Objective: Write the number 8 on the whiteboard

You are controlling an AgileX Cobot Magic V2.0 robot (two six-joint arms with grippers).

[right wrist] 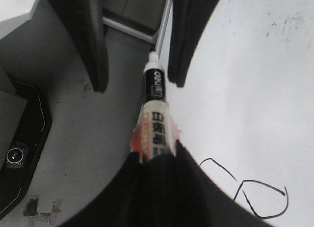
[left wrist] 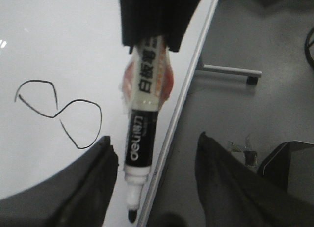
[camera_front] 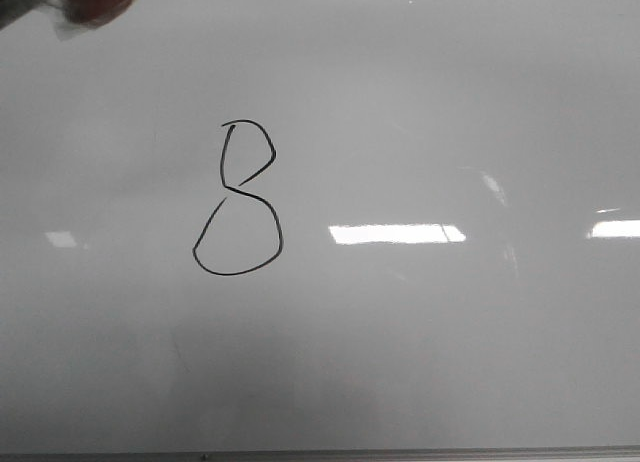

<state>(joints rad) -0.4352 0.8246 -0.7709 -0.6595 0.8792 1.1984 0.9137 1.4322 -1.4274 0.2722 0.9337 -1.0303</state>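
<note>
Black-barrelled white marker pen [left wrist: 140, 138] with orange tape fills both wrist views, tip bare. Left pincer [left wrist: 157, 141] gapes wide, one finger either side of that tip; right pincer [right wrist: 157, 160] is clamped on the barrel. Out beyond both pincers, the thin black hand-drawn number 8 [camera_front: 240, 189] sits complete on the glossy pale whiteboard [camera_front: 450, 362]. Writing looks finished. Next, I'd guess, comes a handover, with the left jaws closing squarely on the pen.

Front: straight onto the whiteboard [camera_front: 420, 362], close. Wrists: oblique over its frame edge (both sharing the number 8 [left wrist: 59, 111]).
</note>
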